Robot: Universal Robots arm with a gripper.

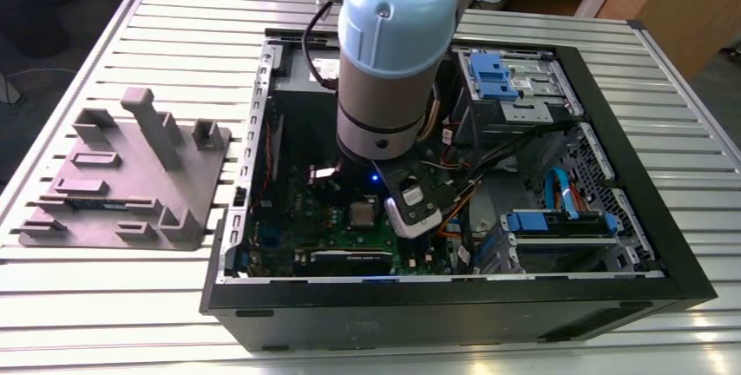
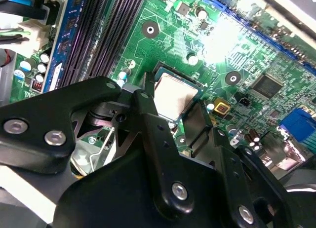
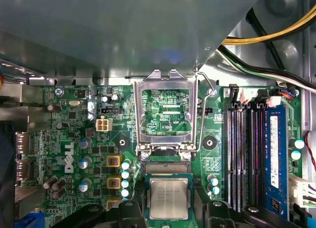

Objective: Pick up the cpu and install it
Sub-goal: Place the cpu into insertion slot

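Observation:
The cpu (image 3: 169,197), a small square chip with a silver top and a thin green edge, hangs just above the motherboard socket (image 3: 168,168), where a strip of gold contacts shows beside it. My gripper (image 3: 169,210) is shut on the cpu, with one black finger (image 3: 132,212) on each of two opposite edges. In the second wrist view the cpu (image 2: 175,94) sits between the same fingers (image 2: 146,97) of the gripper (image 2: 174,104). The socket's metal retention frame (image 3: 165,85) stands flipped open. In the exterior view the gripper (image 1: 394,217) is low inside the computer case (image 1: 648,281).
A grey plastic tray (image 1: 127,184) with upright holders lies on the slatted table at the exterior view's left. Inside the case, drive cages with blue clips (image 1: 556,223), bundled cables (image 3: 276,38) and memory slots with a blue module (image 3: 274,154) crowd around the socket.

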